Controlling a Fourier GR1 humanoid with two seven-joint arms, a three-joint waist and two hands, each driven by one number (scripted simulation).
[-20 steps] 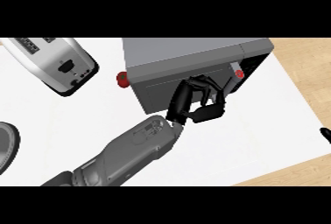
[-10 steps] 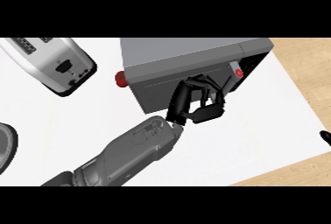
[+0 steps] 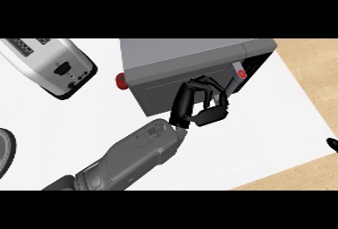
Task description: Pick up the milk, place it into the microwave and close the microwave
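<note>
The grey microwave (image 3: pixel 185 56) stands at the top centre, its door (image 3: pixel 158 91) shut flush across the front. A black control panel is at its right end. Beside that panel stands the door's grey handle (image 3: pixel 239 74) with a red end. My left hand (image 3: pixel 188 105) rests against the door's right edge, just left of the door's handle, with its fingers loosely bent and holding nothing. Only a black tip of my right hand (image 3: pixel 333 144) shows at the right edge.
A silver toaster (image 3: pixel 49 67) lies at the upper left. A dark round rim (image 3: pixel 3 154) pokes in at the left edge. A red tomato lies on the counter by the microwave's left side. The white counter (image 3: pixel 264 147) ends at the right, with wooden floor beyond it.
The left hand has shifted only slightly at the door's edge. Everything else looks the same.
</note>
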